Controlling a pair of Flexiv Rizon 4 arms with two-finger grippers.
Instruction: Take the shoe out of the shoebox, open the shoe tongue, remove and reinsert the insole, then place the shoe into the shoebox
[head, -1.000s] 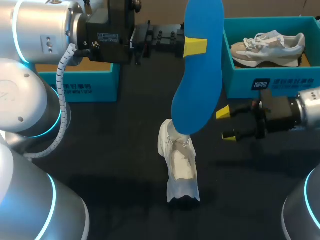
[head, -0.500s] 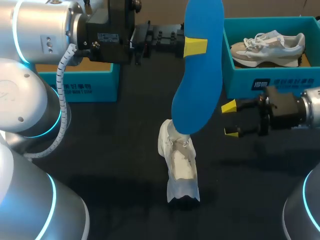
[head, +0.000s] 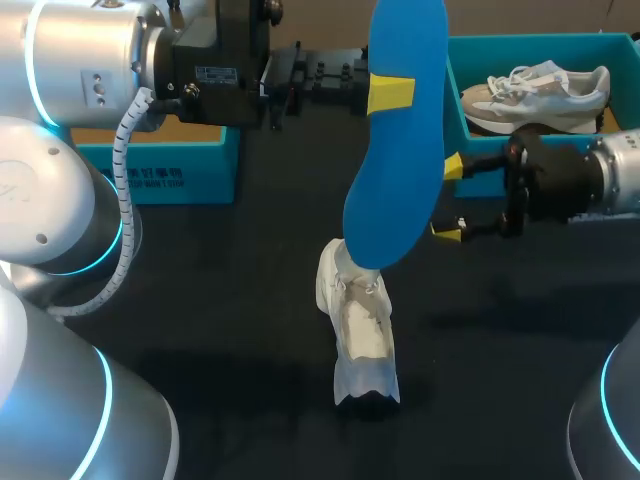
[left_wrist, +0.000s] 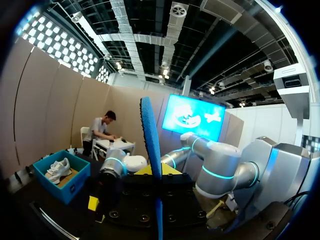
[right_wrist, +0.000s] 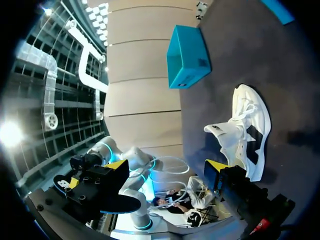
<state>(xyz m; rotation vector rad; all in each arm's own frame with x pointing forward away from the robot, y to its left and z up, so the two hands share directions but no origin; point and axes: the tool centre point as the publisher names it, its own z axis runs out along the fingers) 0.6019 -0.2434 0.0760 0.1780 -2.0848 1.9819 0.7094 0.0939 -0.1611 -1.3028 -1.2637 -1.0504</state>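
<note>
My left gripper (head: 390, 93) is shut on a blue insole (head: 395, 150) and holds it high above the table, its lower end hanging over the white shoe (head: 358, 325). That shoe lies on the dark table with its tongue pulled open. In the left wrist view the insole (left_wrist: 151, 150) shows edge-on, straight ahead of the fingers. My right gripper (head: 448, 198) stands open just right of the insole, nothing between its yellow tips. The right wrist view shows the shoe (right_wrist: 245, 132) ahead of one yellow fingertip (right_wrist: 215, 165).
A teal shoebox (head: 480, 150) at the back right holds a second white shoe (head: 535, 95). Another teal box (head: 180, 170) stands at the back left, partly behind my left arm. Bare dark table surrounds the shoe.
My right gripper has moved toward the back and a little left, closer to the insole, and has turned at the wrist. The left arm, insole and shoe have stayed put.
</note>
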